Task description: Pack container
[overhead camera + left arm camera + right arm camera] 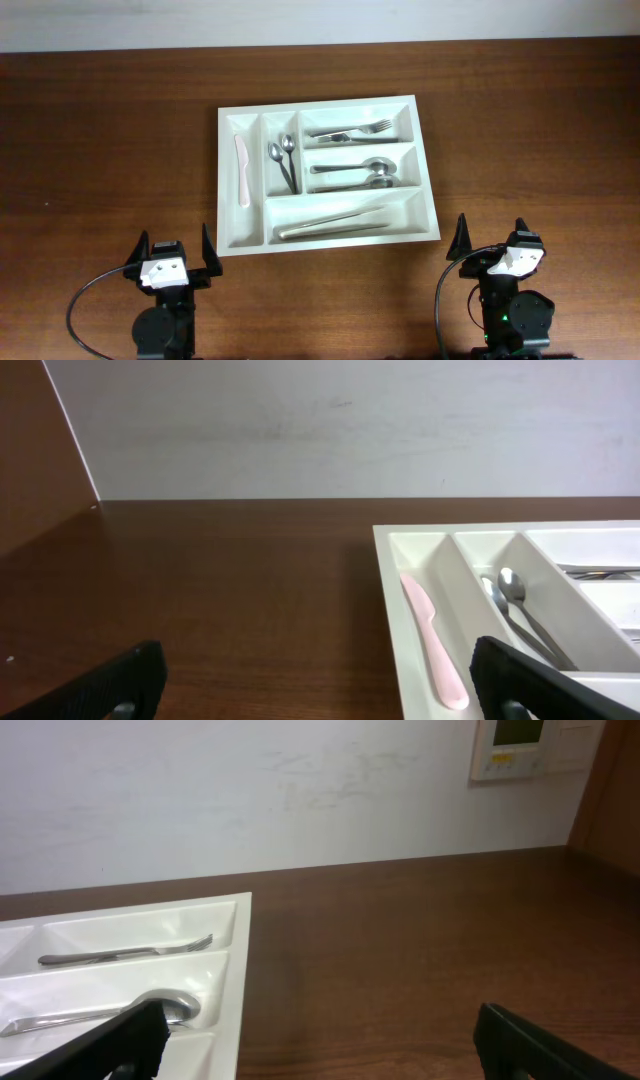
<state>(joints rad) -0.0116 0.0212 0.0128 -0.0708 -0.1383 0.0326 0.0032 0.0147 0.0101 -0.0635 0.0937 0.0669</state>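
The white container point(428, 205) lies mid-table with five compartments. A pink knife point(241, 170) fills the far-left narrow slot, two teaspoons point(281, 160) the one beside it. Forks point(350, 131), spoons point(358, 176) and metal knives point(332, 225) lie in the three wide slots. My left gripper point(173, 248) stands open near the front edge, below the container's left corner, holding nothing. My right gripper point(492, 238) is open too, just right of the container's near right corner. The left wrist view shows the container point(392, 610), the pink knife point(432, 640) and my left gripper point(320, 685). In the right wrist view are the container point(236, 982) and my right gripper point(320, 1045).
Dark wooden tabletop point(110, 150) surrounds the container on all sides. A white wall point(330, 430) runs behind the table, with a small wall panel point(520, 748) at the upper right in the right wrist view.
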